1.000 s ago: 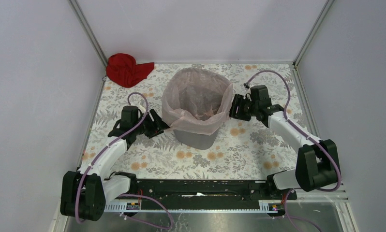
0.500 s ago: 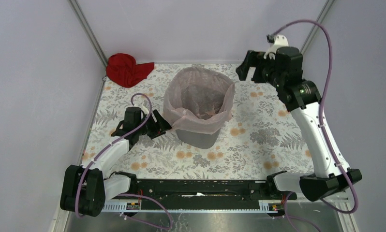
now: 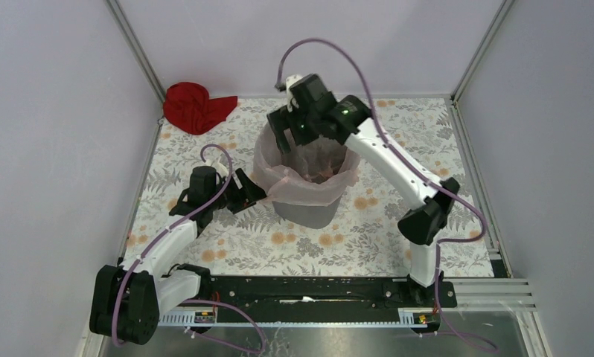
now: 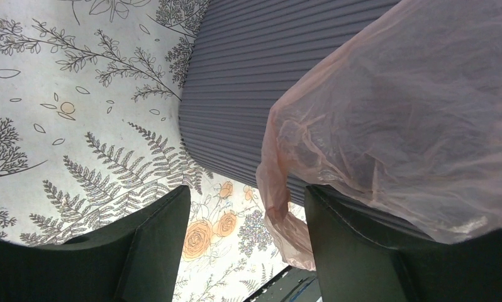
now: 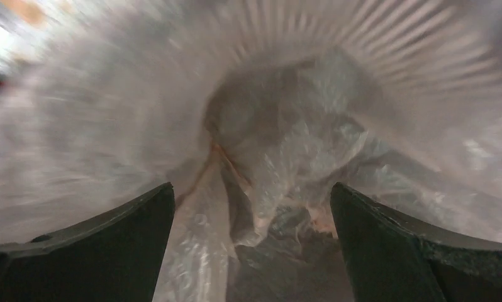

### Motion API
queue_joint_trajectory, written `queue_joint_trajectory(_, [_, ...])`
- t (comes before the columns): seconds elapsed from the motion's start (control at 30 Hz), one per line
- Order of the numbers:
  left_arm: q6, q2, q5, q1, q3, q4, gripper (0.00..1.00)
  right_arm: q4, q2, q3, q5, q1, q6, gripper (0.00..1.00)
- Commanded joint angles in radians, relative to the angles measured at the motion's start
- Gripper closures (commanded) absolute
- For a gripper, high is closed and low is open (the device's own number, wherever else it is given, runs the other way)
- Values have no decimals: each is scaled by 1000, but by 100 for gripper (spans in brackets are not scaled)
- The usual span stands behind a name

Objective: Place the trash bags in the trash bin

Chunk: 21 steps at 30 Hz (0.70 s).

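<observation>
Already the trash bag lines the trash bin, hem over its rim. Spread left gripper sits beside the bin, spread right gripper above its mouth; a downward push might drag film loose.

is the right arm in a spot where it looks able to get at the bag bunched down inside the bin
Probably yes. The right gripper hangs open over the mouth of the trash bin, and its wrist view looks straight down at the trash bag bunched inside, with nothing showing in between.
</observation>
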Motion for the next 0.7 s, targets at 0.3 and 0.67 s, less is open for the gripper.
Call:
queue_joint_trajectory(0.3, [4,-35,13,-5,1,48,26,-45,54,-218,79,12,2,0])
queue_joint_trajectory(0.67, [18,-81,-1,-5,-10,13,22,275,24,-525,85,12,63,0])
